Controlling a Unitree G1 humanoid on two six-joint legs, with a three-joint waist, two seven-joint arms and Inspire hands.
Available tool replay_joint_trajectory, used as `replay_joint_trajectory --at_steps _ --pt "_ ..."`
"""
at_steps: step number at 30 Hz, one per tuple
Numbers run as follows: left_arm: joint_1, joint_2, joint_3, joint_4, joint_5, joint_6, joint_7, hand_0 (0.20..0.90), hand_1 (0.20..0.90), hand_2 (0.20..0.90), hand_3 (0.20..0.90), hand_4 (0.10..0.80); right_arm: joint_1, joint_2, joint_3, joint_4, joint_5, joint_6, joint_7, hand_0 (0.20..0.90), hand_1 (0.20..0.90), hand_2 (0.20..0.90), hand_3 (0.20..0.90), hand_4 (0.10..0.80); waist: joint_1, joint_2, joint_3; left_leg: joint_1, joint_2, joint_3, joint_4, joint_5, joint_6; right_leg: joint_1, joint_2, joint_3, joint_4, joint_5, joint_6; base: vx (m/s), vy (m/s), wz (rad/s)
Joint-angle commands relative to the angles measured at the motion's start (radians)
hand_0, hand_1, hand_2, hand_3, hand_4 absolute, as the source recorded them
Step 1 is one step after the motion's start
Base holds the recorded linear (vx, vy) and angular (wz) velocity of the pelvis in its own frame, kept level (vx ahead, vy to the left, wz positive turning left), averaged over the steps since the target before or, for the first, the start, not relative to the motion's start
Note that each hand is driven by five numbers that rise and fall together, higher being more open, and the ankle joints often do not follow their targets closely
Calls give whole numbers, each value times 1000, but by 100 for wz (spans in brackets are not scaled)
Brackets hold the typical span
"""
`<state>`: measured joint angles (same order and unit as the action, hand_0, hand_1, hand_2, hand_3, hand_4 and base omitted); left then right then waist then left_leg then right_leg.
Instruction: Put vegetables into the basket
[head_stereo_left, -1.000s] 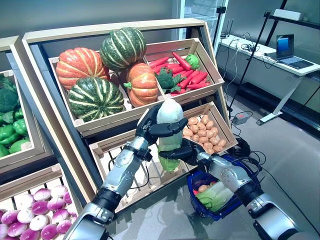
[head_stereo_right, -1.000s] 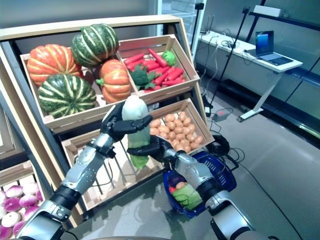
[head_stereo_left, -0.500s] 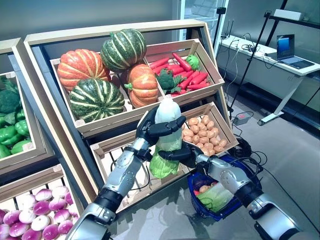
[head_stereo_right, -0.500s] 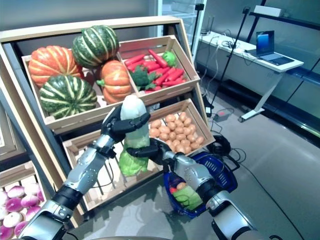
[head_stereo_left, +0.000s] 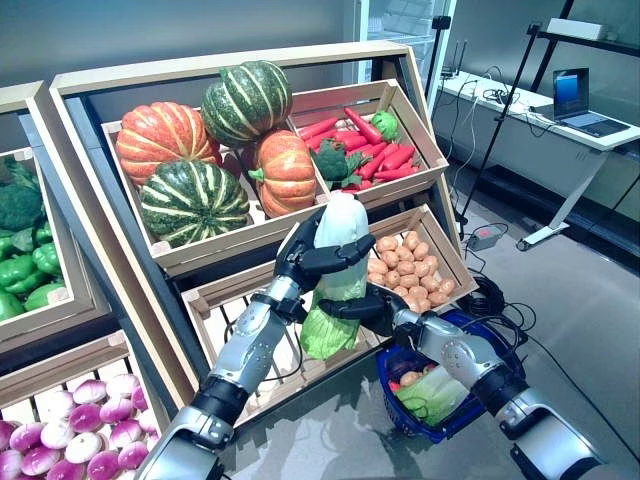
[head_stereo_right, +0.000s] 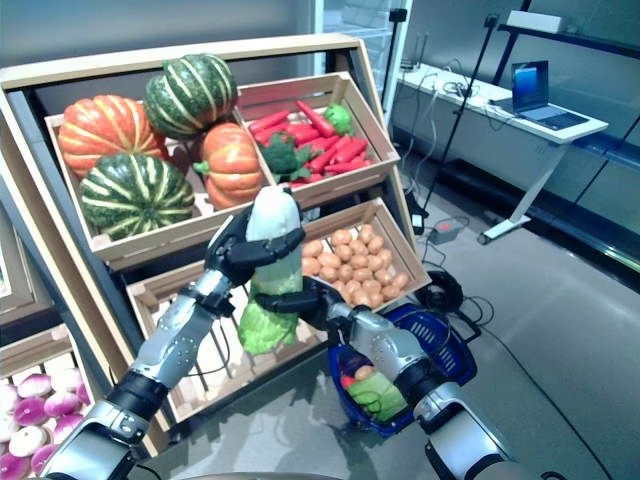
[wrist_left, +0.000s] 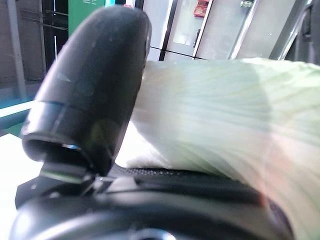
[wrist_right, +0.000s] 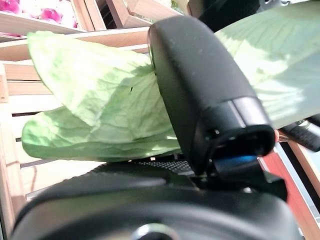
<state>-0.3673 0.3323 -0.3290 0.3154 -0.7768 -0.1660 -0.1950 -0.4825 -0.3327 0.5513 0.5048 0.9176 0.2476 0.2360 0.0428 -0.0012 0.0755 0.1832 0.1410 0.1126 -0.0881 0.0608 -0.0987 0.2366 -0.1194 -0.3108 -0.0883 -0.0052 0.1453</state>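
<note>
Both hands hold a long napa cabbage (head_stereo_left: 340, 226) upright in front of the stand's lower crate. My left hand (head_stereo_left: 308, 256) is curled round its white upper part; the left wrist view shows my thumb (wrist_left: 90, 95) pressed on the pale stalk (wrist_left: 225, 115). My right hand (head_stereo_left: 366, 305) is curled round its green leafy lower part (head_stereo_left: 324, 332), which also shows in the right wrist view (wrist_right: 95, 100). The blue basket (head_stereo_right: 452, 338) stands on the floor below and to the right. It holds a green leafy vegetable (head_stereo_left: 432, 392) and a small round orange one (head_stereo_left: 408, 378).
The wooden stand (head_stereo_left: 230, 62) with sloping crates rises right behind the hands. A white desk (head_stereo_left: 560, 125) with a laptop stands at the far right. Cables lie on the grey floor (head_stereo_left: 590, 300) beyond the basket.
The cabbage's green leafy end has swung out to the lower left and spread. My left hand has kept its hold and my right hand has just closed on the cabbage; both have barely moved.
</note>
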Motion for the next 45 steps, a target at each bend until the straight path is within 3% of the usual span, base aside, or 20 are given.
replay_joint_trajectory --at_steps 1,15,26,33,36,38,42,43,45 --pt "-60 -18 -60 3 63 -16 -51 900 900 900 900 800 -132 76 -184 -50 120 -213 -1 300 300 300 300 400 9 -26 -39 3 5 19 1 -57 4 -24 -45 15 1 39 -32 0 0 0" --pt "28 109 118 76 192 -75 26 900 900 900 900 800 100 -54 -359 28 137 -250 -9 300 300 300 300 400 -17 -26 -20 4 14 45 1 -53 3 -33 -36 30 1 41 -30 4 -3 -3" --pt "73 140 181 121 210 -102 44 900 900 900 900 800 179 -107 -510 192 120 -249 7 300 300 300 300 400 -16 -24 -2 -1 18 44 1 -52 -3 -35 -30 30 1 34 -30 4 -3 -1" --pt "116 145 184 95 313 -143 116 900 900 900 900 800 204 -102 -568 324 119 -266 -70 300 300 300 300 400 -3 -19 19 -3 22 39 1 -48 -5 -31 -26 26 1 30 -37 52 -13 0" --pt "99 155 158 55 293 -158 151 900 900 900 900 800 158 -97 -572 359 161 -307 -150 300 300 300 300 400 10 -8 68 -41 22 22 1 -37 -9 -71 -28 23 20 27 -42 -143 -5 0" --pt "30 157 123 56 285 -197 210 900 900 900 900 800 37 -99 -559 397 198 -341 -206 300 300 300 300 400 17 6 151 -109 22 1 13 -15 -13 -158 -36 21 80 19 -50 -506 23 -1" --pt "-65 149 95 91 259 -244 277 900 900 900 900 800 -119 -143 -561 487 195 -349 -210 300 300 300 300 400 24 28 271 -236 12 -33 109 -9 -21 -276 -54 18 191 2 -59 -366 44 7" --pt "-99 144 85 106 250 -261 295 900 900 900 900 800 -180 -169 -548 519 198 -358 -207 300 300 300 300 400 26 39 328 -317 6 -43 185 -16 -22 -361 -67 21 289 -18 -62 -365 58 4" --pt "-101 146 76 101 229 -268 309 900 900 900 900 800 -206 -187 -541 527 211 -367 -204 300 300 300 300 400 32 39 363 -406 4 -48 286 -38 -24 -449 -85 24 395 -48 -66 -292 21 8"
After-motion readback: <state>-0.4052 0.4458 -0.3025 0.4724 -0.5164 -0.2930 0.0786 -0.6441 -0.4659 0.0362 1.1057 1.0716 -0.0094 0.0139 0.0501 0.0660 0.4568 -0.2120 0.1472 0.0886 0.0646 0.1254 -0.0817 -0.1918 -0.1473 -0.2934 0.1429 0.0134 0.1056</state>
